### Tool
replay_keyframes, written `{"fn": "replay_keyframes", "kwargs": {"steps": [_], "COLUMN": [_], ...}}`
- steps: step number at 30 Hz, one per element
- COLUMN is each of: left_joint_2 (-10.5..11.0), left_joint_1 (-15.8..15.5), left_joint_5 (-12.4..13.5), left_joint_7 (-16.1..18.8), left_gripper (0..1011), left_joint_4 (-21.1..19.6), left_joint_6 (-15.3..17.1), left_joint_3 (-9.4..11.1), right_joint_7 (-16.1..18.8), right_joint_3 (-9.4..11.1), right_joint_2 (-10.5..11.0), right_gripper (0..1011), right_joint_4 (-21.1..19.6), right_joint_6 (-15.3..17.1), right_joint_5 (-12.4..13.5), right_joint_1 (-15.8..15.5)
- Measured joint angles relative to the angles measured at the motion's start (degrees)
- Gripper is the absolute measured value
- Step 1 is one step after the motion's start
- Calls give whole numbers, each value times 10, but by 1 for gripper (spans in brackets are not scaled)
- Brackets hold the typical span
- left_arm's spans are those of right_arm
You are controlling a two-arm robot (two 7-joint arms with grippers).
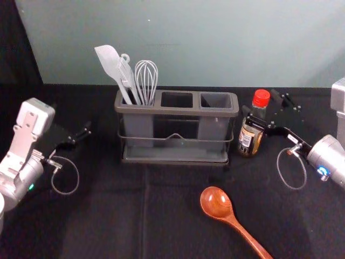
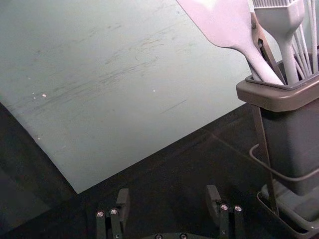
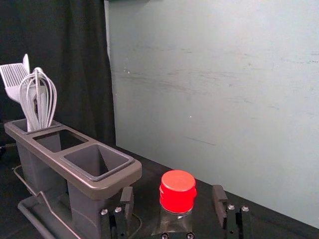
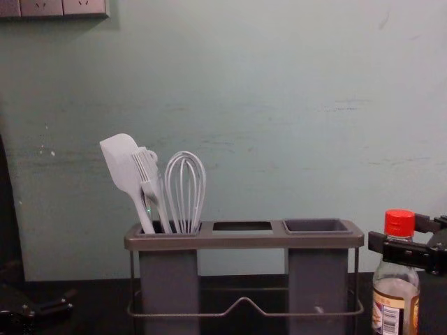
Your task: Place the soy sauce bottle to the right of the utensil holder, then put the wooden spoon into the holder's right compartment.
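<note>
Soy sauce bottle upright at the utensil holder's three o'clock, seemingly placed; right gripper around it, jaws released. Next: back off, fetch wooden spoon, five o'clock. Left gripper parked, nine o'clock, jaws spread.

Red-capped soy sauce bottle — upright, just right of grey utensil holder. Glossy wooden spoon — lying in front, bowl toward holder.

the head view looks forward and down at the utensil holder; the chest view faces it nearly level, from lower. each wrist view looks from near one end; all four share it and the wall.
</note>
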Motion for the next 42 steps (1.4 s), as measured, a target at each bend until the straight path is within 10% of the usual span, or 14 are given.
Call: {"fn": "replay_keyframes", "kwargs": {"steps": [26,42], "left_joint_2": [0,0], "left_joint_1": [0,0], "left_joint_5": [0,0], "left_joint_7": [0,0], "left_gripper": [1005,1005], "left_joint_4": [0,0], "left_joint_6": [0,0], "left_joint_3": [0,0], "right_joint_7": [-23,-19], "right_joint_3": [44,102], "right_joint_2": [25,99], "right_gripper": [1003,1003], "right_joint_4": [-132,-287], "right_joint_6": [0,58], "right_joint_5": [17,53], "right_joint_1": [-78,-199]}}
